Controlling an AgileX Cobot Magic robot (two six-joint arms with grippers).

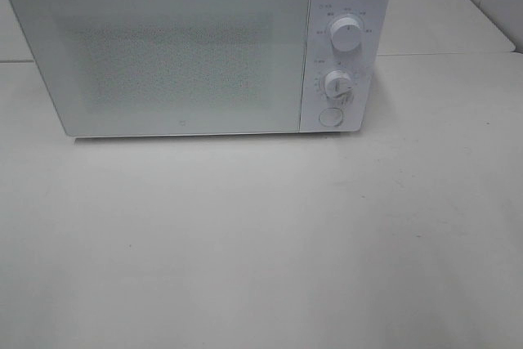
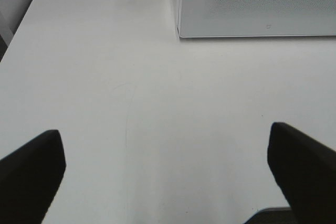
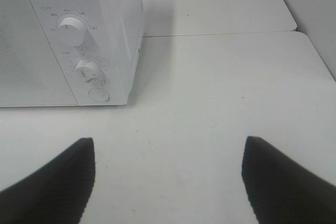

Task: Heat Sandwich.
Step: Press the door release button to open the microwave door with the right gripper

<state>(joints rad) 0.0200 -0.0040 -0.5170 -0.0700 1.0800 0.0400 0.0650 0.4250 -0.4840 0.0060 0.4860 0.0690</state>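
Microwave (image 1: 180,55): white, door closed, in the upper half of the high view, standing on the white table (image 1: 261,243); control panel at its right end with upper knob (image 1: 347,36), lower knob (image 1: 337,84) and round button (image 1: 330,117) beneath; left gripper (image 2: 164,128): dark fingers (image 2: 31,171) spread wide, nothing between them, above bare table well back from the microwave's left front corner; right gripper (image 3: 169,140): likewise spread and empty, well back from the control panel; sandwich: in none of the three views, place cannot be told.
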